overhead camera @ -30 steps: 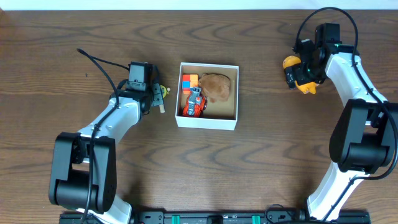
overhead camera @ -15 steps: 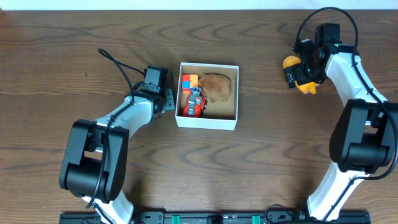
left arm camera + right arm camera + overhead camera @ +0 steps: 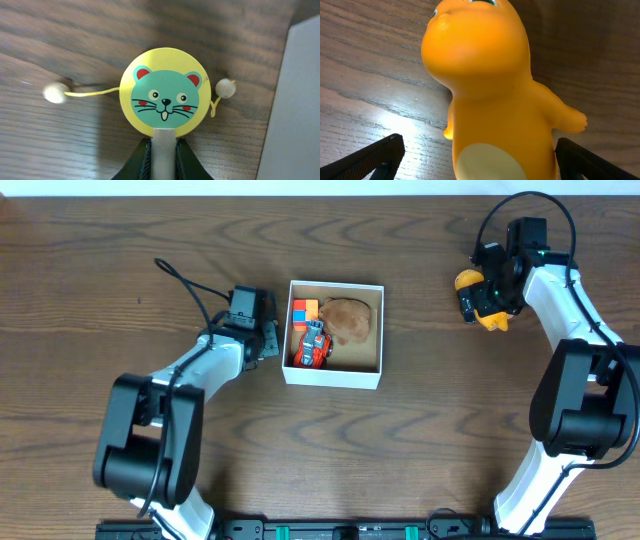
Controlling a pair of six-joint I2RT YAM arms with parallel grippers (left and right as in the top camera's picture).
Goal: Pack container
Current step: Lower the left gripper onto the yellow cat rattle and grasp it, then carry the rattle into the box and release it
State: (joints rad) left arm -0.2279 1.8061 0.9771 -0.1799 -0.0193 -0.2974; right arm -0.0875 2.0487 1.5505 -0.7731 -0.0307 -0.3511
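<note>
The left gripper is clamped tight on the pale handle of a yellow cat-face drum toy, just left of the container. Far right, the right gripper stands spread wide astride an orange figure.

round yellow wooden drum toy with teal cat face, red ears and cheeks, cream beads, orange rubber figure with cream belly, white-walled square container tan inside, dark wood-grain desk
</note>
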